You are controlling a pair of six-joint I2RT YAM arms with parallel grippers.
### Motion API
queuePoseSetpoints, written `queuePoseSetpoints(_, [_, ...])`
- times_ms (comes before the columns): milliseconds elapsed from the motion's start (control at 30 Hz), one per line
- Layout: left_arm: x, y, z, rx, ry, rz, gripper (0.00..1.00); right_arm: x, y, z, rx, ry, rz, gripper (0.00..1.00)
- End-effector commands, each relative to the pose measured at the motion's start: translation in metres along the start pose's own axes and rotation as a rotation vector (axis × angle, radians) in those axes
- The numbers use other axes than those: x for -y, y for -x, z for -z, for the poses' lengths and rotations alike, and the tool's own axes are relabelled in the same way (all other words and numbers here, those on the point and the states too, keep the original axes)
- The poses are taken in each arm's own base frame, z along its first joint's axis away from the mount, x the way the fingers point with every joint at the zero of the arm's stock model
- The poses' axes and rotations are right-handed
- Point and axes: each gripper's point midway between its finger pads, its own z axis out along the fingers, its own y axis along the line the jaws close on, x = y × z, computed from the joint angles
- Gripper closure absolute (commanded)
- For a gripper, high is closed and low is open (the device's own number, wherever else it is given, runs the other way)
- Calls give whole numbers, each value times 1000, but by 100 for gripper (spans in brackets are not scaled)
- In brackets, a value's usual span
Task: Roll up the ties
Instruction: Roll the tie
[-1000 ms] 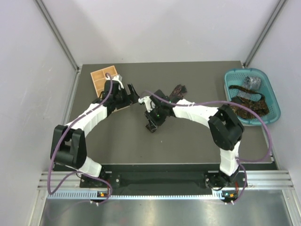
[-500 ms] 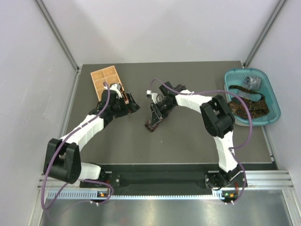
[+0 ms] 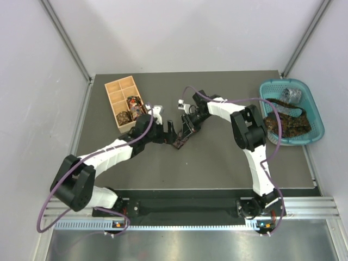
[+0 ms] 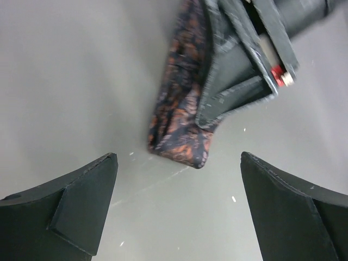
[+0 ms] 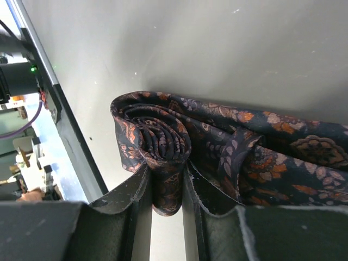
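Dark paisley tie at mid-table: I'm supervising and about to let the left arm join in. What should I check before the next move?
1. Grip: right gripper shut on the rolled core of the tie: ok.
2. Roll finished: not ok, loose fabric trails beside the coil.
3. Helper ready: left gripper open, facing the tie's end, not touching it: ok.
4. Storage: wooden box has bare compartments: ok.
5. Length left to roll: cannot tell, the arms hide most of it.
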Motion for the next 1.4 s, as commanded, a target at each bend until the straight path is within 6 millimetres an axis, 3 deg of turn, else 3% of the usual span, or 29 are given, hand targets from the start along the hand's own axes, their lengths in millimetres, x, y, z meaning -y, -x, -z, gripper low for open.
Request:
queuePoseSetpoints(0, [17,10,-14,84,-30,-162,1,15,10,0,8,-54,46,93])
queuePoseSetpoints(167, [21,-10,-34,42,-29,-247,1,20,5,-7,-10,-56,23,92])
queuePoseSetpoints(367, [12,-12,-47,34,38,-307,1,9,5,-13,-17,-23,28,92])
queuePoseSetpoints(667, [7,-17,-47,27,43,-361,1,-5,5,-23,-39,20,48,91])
queuePoseSetpoints(1233, [20,-29,-70,-23,-9,-499,1,2,0,-29,-61,1,30,91])
queuePoseSetpoints(1367, [23,-33,-77,-59,-35,-526,7,2,0,-29,-61,1,30,91])
